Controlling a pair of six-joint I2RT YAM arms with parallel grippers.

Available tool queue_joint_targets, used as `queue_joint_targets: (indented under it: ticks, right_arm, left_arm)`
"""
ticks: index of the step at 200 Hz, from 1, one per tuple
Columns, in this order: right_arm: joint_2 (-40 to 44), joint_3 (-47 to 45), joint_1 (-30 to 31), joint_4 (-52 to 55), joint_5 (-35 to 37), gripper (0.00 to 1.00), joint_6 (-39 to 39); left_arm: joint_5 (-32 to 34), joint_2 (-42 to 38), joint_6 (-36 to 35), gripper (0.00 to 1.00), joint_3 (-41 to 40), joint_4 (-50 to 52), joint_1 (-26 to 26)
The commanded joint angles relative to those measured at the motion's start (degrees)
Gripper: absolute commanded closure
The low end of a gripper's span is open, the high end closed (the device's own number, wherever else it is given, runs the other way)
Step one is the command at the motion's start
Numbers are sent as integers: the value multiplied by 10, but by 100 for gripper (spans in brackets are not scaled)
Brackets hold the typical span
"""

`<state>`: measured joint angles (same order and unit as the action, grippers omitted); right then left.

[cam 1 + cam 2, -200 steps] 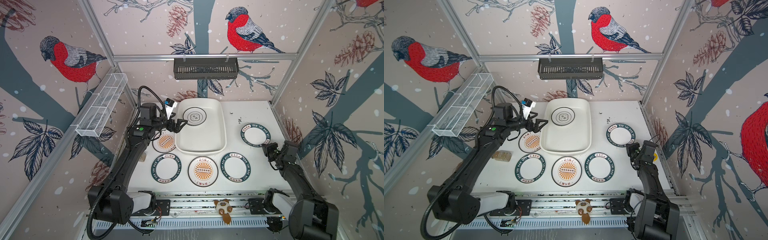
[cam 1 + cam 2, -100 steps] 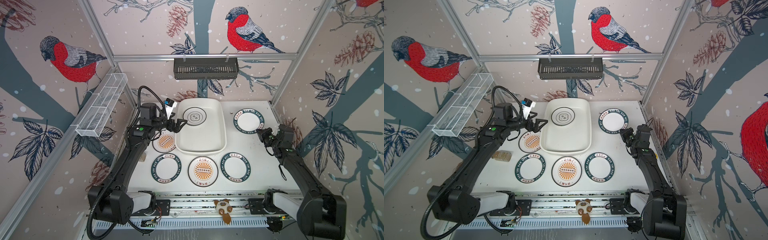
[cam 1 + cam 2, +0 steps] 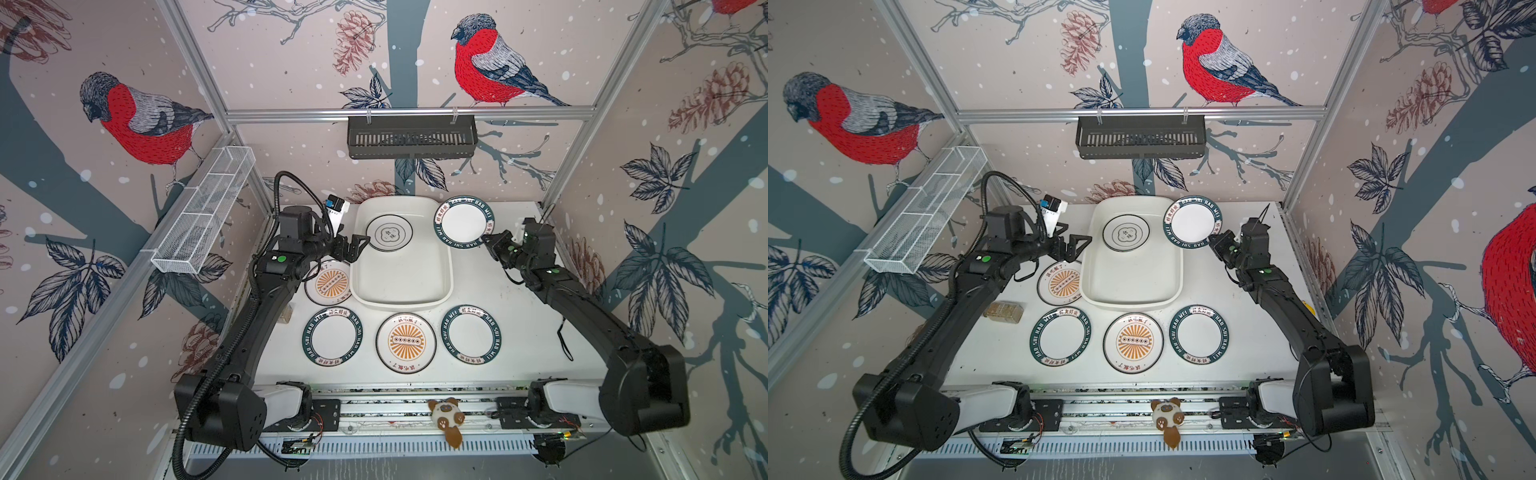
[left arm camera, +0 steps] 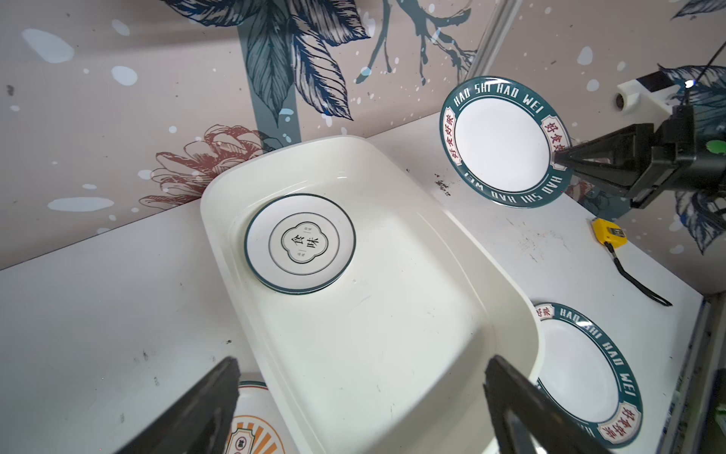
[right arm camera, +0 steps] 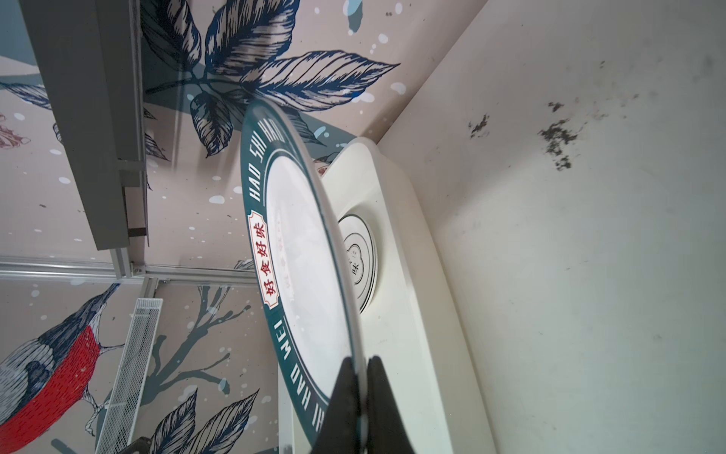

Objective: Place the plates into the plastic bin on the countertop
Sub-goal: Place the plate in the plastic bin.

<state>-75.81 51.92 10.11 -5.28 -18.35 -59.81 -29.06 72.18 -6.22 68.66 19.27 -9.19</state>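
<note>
The white plastic bin [image 3: 401,286] sits at the middle back of the countertop [image 3: 523,324], with a black-ringed plate [image 3: 389,233] lying in its far end. My right gripper [image 3: 487,240] is shut on the rim of a green-rimmed plate [image 3: 463,222], held tilted in the air over the bin's far right corner; the right wrist view shows the pinch [image 5: 358,361]. My left gripper [image 3: 357,248] hovers open and empty at the bin's left rim. Two orange sunburst plates [image 3: 328,282] [image 3: 406,342] and two green-rimmed plates [image 3: 332,343] [image 3: 471,340] lie flat around the bin.
A black slotted basket [image 3: 411,137] hangs on the back wall and a white wire-mesh basket [image 3: 203,216] on the left wall. A small clear box [image 3: 1004,311] lies by the left arm. A yellow tape measure with a black strap [image 4: 609,232] lies at the right edge.
My right gripper has lifted the green-rimmed plate off the right side of the countertop and carried it back and left to the bin's far right corner. The left arm has stayed still.
</note>
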Motion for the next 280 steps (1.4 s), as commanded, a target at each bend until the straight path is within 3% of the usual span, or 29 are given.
queue_joint_targets:
  ticks: [1,75,119,206,280]
  right_arm:
    - [-27,30,26,-58,4,99,8]
    - [-191,168,126,-64,-6,99,41]
    - [-282,225,154,-71,-11,98,48]
    - [-444,360,176,-59,-15,98,46]
    - [-514,411,175,-43,-19,98,33]
  left_arm:
    - [39,-5,5,4,4,-23,-1]
    - [59,-13,4,4,0,-22,1]
    - [36,-15,5,4,-4,-21,2]
    - [2,-14,4,4,-1,-18,2]
    - [-12,-14,3,4,-2,-17,1]
